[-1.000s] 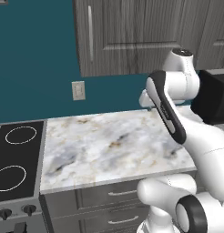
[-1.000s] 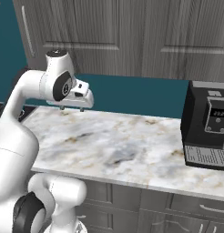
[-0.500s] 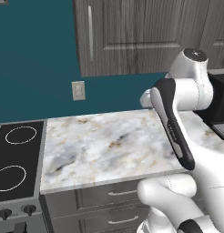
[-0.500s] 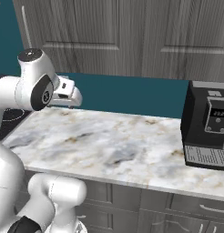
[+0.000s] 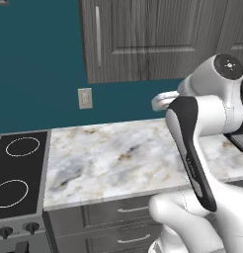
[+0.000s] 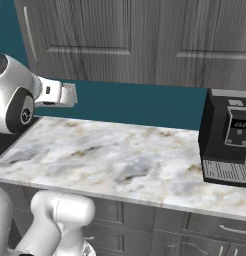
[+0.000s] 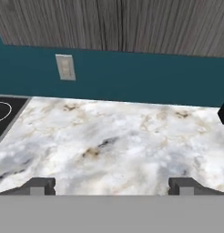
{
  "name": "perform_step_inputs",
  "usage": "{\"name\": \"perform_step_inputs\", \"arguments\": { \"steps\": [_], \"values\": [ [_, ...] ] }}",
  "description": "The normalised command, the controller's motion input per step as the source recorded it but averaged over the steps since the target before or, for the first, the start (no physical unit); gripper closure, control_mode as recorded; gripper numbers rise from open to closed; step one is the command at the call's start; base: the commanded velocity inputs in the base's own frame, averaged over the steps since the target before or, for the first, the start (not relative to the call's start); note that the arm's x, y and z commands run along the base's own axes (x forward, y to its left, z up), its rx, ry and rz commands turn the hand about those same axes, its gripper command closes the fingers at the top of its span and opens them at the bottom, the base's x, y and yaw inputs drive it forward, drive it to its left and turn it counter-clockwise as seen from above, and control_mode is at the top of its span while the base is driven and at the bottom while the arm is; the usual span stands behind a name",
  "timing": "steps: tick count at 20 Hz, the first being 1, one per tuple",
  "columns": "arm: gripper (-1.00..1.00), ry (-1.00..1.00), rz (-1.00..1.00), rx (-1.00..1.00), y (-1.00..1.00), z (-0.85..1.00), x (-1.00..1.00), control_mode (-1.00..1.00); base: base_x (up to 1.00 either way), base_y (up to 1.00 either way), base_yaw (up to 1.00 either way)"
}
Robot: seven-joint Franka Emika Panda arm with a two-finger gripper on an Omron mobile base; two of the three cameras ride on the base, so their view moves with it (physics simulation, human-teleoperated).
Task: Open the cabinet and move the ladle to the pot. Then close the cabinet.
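Dark grey cabinet point(image 5: 143, 39) hangs shut above the marble counter point(image 5: 113, 158), beside the stove point(image 5: 17, 173). From the right, a coffee machine point(image 6: 229, 137) stands on the counter. From the hand, the gripper point(image 7: 112, 185) hovers over bare marble, fingers wide apart, holding nothing.

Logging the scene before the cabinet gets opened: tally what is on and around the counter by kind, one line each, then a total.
Wall cabinet doors with a bar handle: 1, the cabinet
Coffee machines: 1, the coffee machine
Wall outlets: 1, the outlet
Stovetops: 1, the stove
Total: 4
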Motion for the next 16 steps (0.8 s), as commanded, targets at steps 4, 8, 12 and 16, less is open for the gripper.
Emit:
{"name": "perform_step_inputs", "arguments": {
  "steps": [4, 8, 12, 16],
  "values": [
    [-1.0, -0.13, 0.0, -0.01, 0.21, 0.45, -0.2, -1.0, 0.0, 0.0, 0.0],
    [-1.0, -0.13, 0.0, 0.0, 0.21, 0.54, -0.17, -1.0, 0.0, 0.0, 0.0],
    [-1.0, -0.17, 0.0, 0.0, 0.14, 0.61, -0.22, -1.0, 0.0, 0.0, 0.0],
    [-1.0, -0.08, 0.0, 0.0, 0.21, 0.54, -0.15, -1.0, 0.0, 0.0, 0.0]
  ]
}}
